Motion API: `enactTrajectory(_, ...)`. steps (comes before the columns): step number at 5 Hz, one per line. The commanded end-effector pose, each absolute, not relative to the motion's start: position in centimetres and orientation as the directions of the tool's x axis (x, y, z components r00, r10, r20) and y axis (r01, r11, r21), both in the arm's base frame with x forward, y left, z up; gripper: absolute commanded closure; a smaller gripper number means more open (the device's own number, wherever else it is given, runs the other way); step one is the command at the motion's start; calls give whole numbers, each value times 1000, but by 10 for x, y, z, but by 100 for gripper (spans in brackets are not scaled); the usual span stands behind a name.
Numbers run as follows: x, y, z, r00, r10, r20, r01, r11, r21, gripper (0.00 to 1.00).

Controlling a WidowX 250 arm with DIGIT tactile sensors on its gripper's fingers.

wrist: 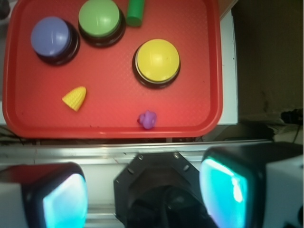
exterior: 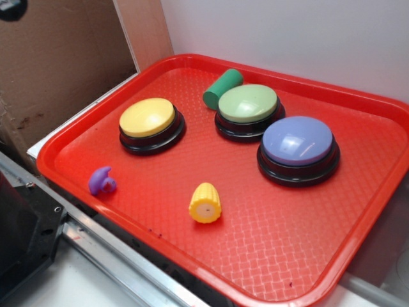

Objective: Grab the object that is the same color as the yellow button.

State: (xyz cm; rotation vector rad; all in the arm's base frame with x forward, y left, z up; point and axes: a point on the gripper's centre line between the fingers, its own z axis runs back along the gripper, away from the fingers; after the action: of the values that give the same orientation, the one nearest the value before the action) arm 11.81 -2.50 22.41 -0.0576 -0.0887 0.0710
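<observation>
The small yellow ribbed corn-shaped object (exterior: 205,203) (wrist: 75,98) lies on its side near the front of the red tray (exterior: 268,256) (wrist: 118,114). The yellow button (exterior: 147,119) (wrist: 157,60) on a black base stands at the tray's back left in the exterior view. My gripper (wrist: 145,190) shows clearly only in the wrist view, high above the tray's near edge and the robot base, jaws wide apart with nothing between the fingers (wrist: 223,190). It is far from the yellow object.
A pale green button (exterior: 248,104) (wrist: 99,18), a lavender-blue button (exterior: 298,142) (wrist: 51,35), a green cylinder (exterior: 222,88) (wrist: 136,12) and a small purple toy (exterior: 102,181) (wrist: 147,119) also sit on the tray. Cardboard (exterior: 57,57) stands left; a white wall (exterior: 287,32) behind.
</observation>
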Motion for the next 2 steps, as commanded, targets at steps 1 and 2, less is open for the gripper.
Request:
enactTrajectory(1, 135, -54, 202, 977, 159, 138, -137, 977, -161, 0)
enactTrajectory(2, 146, -74, 167, 946, 301, 121, -277, 943, -182, 0)
